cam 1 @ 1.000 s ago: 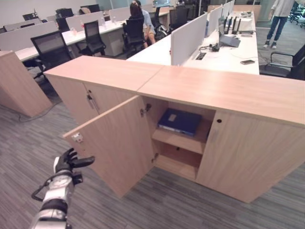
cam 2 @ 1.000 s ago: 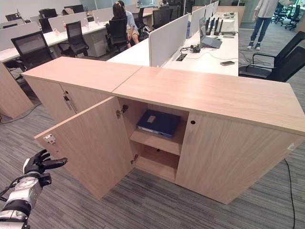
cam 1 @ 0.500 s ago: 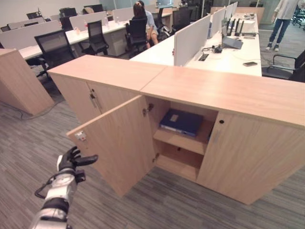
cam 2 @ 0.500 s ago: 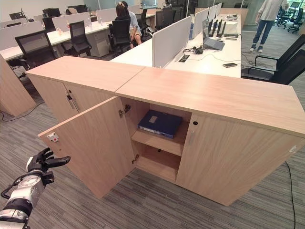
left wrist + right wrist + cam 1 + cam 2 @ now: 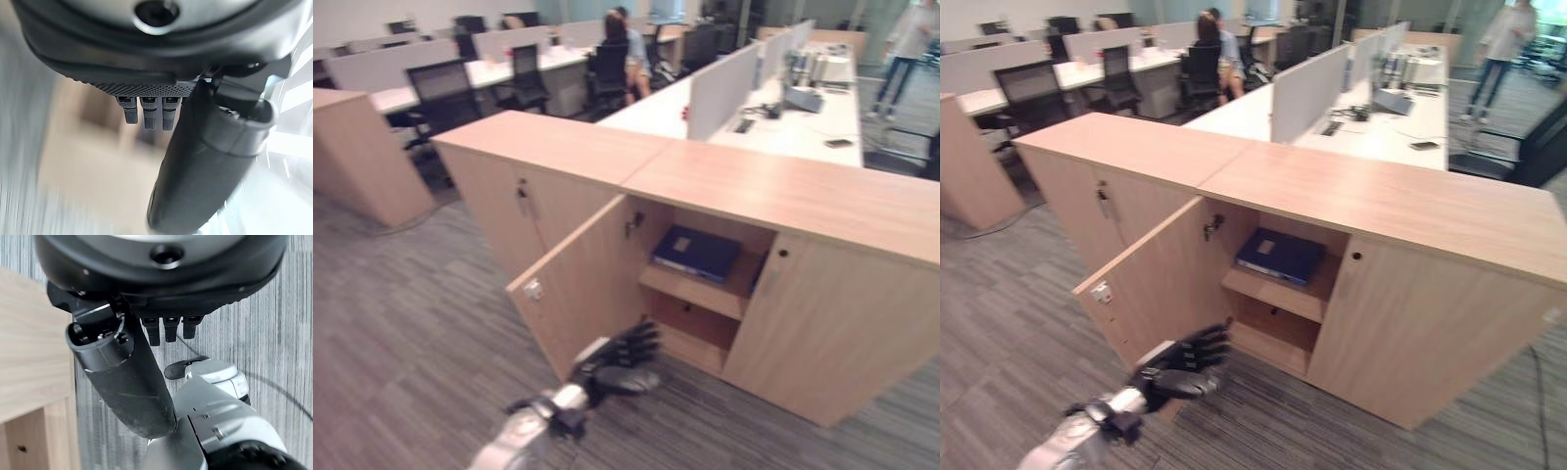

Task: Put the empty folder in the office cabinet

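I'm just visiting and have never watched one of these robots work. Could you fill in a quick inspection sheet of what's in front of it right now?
Surface: grey carpet floor; wooden cabinet top bare.
Job's things: blue folder lies flat on the upper shelf of the office cabinet; cabinet door stands open.
Clutter: nothing seen by the cabinet.
Hands: left hand open, near the door's lower edge, holding nothing; right hand open, empty.
Cables: some on the desk behind.
Surroundings: office chairs, desk dividers, two people seated, one standing.
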Robot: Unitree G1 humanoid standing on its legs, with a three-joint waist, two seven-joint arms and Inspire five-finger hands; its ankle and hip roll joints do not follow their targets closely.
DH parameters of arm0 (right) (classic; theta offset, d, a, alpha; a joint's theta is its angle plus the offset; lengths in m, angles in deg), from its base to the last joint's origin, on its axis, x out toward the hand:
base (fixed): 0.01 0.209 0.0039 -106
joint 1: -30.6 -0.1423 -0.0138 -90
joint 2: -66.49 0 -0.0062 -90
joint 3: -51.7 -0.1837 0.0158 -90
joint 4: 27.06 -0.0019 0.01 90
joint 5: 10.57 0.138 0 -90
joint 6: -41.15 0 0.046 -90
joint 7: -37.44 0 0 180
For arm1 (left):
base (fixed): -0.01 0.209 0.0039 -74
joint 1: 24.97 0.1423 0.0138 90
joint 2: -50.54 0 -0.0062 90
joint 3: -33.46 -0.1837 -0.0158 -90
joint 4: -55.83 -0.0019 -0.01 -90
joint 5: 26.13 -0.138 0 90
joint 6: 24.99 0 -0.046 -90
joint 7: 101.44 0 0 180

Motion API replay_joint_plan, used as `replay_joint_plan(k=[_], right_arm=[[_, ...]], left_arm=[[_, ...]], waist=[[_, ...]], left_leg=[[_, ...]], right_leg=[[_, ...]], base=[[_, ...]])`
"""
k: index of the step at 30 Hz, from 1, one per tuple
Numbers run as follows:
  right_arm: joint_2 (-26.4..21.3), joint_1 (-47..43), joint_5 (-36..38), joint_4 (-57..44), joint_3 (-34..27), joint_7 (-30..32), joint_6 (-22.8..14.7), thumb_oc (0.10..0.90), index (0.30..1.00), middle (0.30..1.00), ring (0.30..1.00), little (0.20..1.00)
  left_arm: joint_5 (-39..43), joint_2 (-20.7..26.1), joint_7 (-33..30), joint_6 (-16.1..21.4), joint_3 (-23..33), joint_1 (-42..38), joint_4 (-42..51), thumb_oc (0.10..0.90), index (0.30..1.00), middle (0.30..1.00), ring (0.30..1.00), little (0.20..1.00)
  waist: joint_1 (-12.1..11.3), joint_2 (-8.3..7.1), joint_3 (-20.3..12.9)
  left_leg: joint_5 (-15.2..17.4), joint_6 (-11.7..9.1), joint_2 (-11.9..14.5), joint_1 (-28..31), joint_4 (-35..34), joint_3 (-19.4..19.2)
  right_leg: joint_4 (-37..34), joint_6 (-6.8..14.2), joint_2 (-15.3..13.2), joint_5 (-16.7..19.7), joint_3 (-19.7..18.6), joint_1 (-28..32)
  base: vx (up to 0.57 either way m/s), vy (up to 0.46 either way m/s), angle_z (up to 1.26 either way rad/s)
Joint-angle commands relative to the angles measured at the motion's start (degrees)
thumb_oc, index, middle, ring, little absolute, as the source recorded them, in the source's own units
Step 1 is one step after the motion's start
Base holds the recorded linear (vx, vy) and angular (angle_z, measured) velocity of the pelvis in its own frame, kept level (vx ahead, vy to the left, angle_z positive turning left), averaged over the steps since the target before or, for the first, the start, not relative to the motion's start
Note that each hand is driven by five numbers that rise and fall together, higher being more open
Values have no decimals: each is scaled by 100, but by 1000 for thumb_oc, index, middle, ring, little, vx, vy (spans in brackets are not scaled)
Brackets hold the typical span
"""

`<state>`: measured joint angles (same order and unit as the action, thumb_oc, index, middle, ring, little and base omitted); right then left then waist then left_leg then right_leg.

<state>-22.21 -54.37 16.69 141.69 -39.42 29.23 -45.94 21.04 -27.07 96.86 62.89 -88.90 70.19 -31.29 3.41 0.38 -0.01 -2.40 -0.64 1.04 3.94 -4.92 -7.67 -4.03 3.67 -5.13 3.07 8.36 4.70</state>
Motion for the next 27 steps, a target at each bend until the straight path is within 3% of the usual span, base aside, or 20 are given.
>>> replay_joint_plan(k=[1,14,27], right_arm=[[128,-171,83,281,213,-89,-46,800,900,900,900,900],[188,-239,22,269,444,-20,-94,800,900,900,900,900],[91,-199,46,285,232,-51,-43,800,900,900,900,900]], left_arm=[[486,-75,225,439,690,-1043,459,800,900,900,900,900],[378,-104,269,397,260,-998,437,800,900,900,900,900],[-768,266,231,251,1250,405,-991,800,900,900,900,900]], waist=[[129,-9,-86],[148,-33,-67],[18,44,-47]], left_leg=[[393,-242,160,194,-8,180],[400,-222,149,177,-8,190],[383,-223,138,152,-8,209]], right_leg=[[-36,260,142,-433,-71,165],[-20,254,152,-435,-83,140],[-53,250,136,-440,-44,140]], base=[[-6,-1,-21],[-1,-1,-2],[0,0,0]])
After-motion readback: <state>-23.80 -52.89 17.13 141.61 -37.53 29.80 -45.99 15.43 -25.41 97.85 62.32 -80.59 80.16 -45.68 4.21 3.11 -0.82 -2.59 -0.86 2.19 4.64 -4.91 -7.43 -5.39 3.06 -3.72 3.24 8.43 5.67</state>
